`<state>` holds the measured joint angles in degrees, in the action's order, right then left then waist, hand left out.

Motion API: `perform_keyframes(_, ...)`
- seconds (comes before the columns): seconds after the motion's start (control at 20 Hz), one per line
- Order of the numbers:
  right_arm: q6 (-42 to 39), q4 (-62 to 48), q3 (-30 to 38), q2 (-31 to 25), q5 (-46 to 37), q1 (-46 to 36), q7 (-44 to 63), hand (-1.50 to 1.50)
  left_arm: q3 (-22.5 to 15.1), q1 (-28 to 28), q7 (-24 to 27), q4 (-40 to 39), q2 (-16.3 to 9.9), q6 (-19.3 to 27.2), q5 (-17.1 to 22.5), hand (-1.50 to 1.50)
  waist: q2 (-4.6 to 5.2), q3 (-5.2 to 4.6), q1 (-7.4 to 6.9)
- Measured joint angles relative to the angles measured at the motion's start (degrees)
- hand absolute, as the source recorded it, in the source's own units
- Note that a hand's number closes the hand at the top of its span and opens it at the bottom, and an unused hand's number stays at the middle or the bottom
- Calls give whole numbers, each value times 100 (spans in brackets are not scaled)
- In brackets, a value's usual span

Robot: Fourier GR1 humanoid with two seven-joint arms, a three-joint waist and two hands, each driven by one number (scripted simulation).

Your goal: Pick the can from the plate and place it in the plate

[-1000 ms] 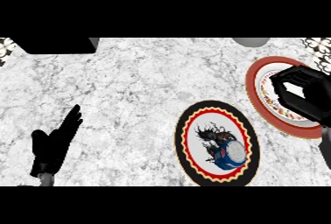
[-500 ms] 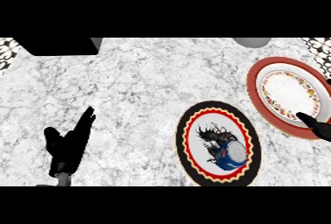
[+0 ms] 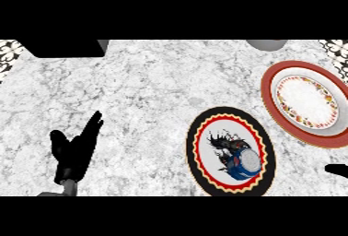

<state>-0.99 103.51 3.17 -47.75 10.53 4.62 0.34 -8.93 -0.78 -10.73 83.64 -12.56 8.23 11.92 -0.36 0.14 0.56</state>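
A blue can (image 3: 239,164) with a silver end stands upright on the plate with the black rim and red zigzag ring (image 3: 201,138), low and right of centre. Up at the right sits a second plate with a red rim (image 3: 272,76) and a white patterned middle; nothing lies on it. My left hand (image 3: 73,148) rests open at the lower left, fingers straight and pointing up, far from both plates. Only a small dark tip of my right hand (image 3: 337,169) shows at the right edge, below the red-rimmed plate and apart from the can.
A dark block (image 3: 61,48) sits at the counter's far left edge and a grey rounded object (image 3: 268,44) at the far right. Marble counter (image 3: 149,92) spreads between my left hand and the plates.
My right hand has pulled back from over the red-rimmed plate down to the right edge. My left hand has shifted a little to the right. The can has stayed on the black-rimmed plate.
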Motion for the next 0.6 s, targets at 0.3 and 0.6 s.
perform_keyframes(0.3, -331, 902, -432, -447, -433, 85, 1200, -150, 8, -24, 13, 18, 83, 43, -69, 0, 0, 1, -28)
perform_keyframes(0.6, -374, 1527, -1146, -199, -1063, -334, 2583, -150, 44, 61, 66, -84, 146, -73, -105, 0, 9, 8, -78)
